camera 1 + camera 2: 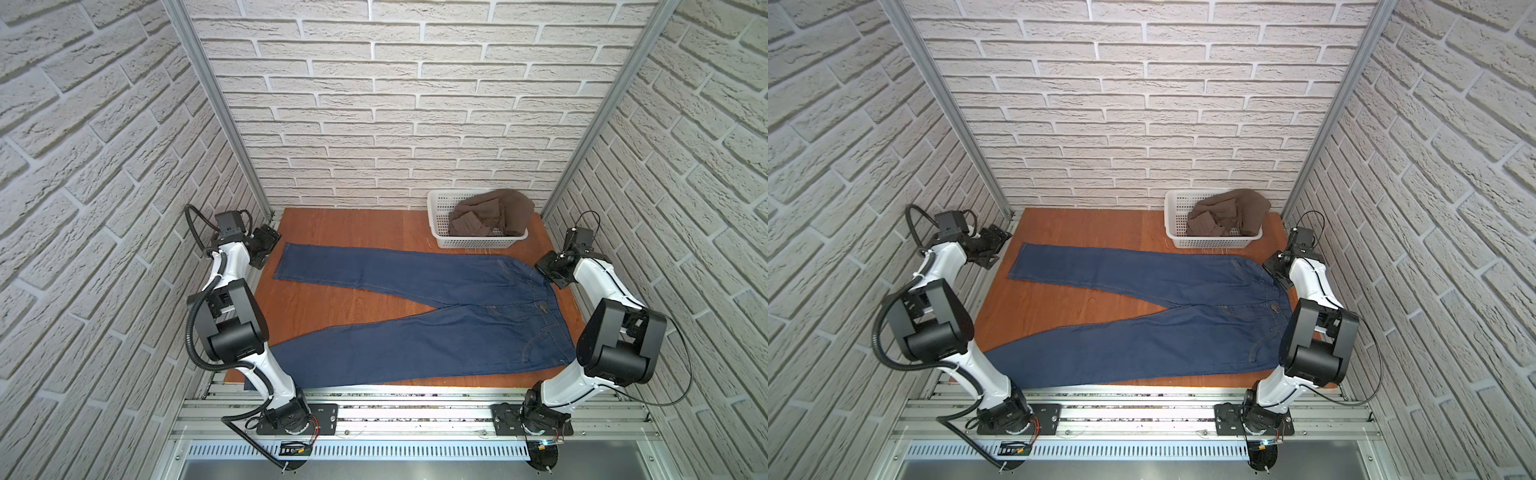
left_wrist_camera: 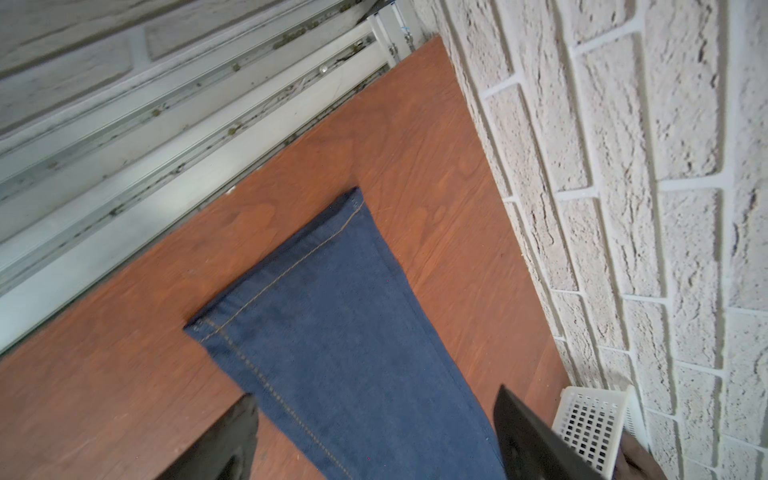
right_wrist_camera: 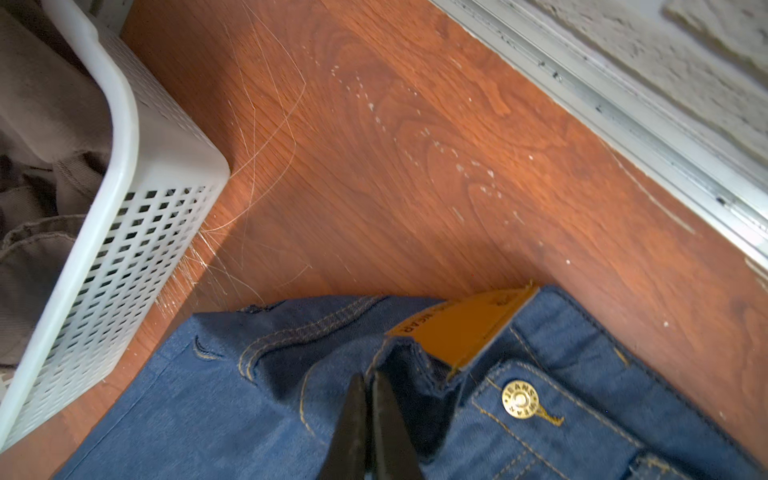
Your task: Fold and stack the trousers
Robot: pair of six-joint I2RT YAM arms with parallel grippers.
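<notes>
Lying flat, V-spread dark denim trousers (image 1: 415, 345); perforated white plastic basket (image 1: 478, 242).

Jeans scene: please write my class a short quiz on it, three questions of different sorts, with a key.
1. Multiple choice: what lies in the basket? A) a brown cloth B) a shoe C) nothing.
2. True or false: the jeans are already folded in half.
3. Fill in: the left gripper stands ____ (open or shut).
Key: 1 A. 2 False: both legs lie spread apart on the table. 3 open.
</notes>
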